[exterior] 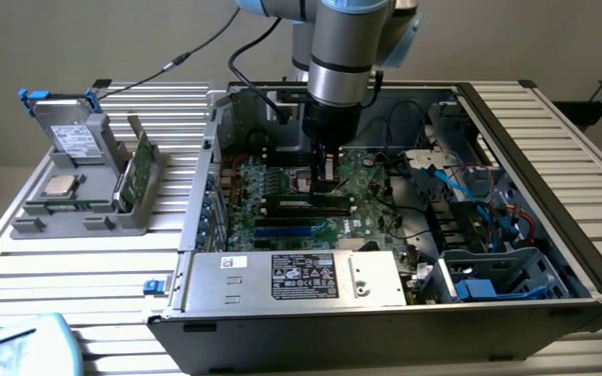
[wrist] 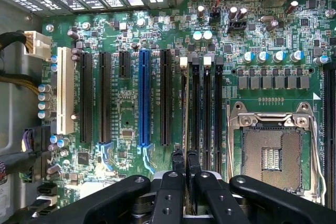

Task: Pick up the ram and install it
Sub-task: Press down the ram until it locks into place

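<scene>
Motherboard (wrist: 131,103) slot: ram (wrist: 184,108) between tool (wrist: 185,162) fingertips

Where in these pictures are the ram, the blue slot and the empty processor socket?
ram (wrist: 185,124): wrist view, on its thin top edge.
blue slot (wrist: 144,98): wrist view, on the middle of its length.
processor socket (wrist: 271,153): wrist view, on the pin field inside the metal frame.

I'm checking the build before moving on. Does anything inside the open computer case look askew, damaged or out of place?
Nothing stands out. The thin green ram stick stands on edge along the outermost black memory slot on the large green motherboard, in line with it, between the gripper's jaws. The silver processor socket beside the slots sits empty.
</scene>
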Controlling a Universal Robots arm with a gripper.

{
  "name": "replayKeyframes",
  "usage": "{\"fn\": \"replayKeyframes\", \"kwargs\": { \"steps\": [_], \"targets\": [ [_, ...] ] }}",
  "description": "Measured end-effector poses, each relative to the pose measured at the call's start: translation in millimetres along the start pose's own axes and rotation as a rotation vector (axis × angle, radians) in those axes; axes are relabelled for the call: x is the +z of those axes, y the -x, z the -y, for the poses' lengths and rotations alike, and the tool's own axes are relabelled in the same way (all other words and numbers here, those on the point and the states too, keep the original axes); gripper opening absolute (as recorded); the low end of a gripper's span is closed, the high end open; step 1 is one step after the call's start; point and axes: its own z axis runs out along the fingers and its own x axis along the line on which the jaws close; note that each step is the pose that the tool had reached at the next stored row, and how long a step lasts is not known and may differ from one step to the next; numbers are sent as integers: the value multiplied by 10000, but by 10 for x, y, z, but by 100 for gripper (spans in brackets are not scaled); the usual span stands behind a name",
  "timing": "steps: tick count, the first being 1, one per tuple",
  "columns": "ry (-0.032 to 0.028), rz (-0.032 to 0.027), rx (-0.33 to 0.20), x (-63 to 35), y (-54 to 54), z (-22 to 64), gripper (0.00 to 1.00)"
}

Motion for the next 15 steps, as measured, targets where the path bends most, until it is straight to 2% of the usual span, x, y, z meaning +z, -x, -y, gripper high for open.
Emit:
{"fn": "replayKeyframes", "kwargs": {
  "steps": [10,12,15],
  "targets": [
    [-5,-13,-2,-11,21,-2,14],
    [-31,-75,0,-12,25,-2,14],
    [-74,-246,0,-14,36,-2,14]
  ]
}}
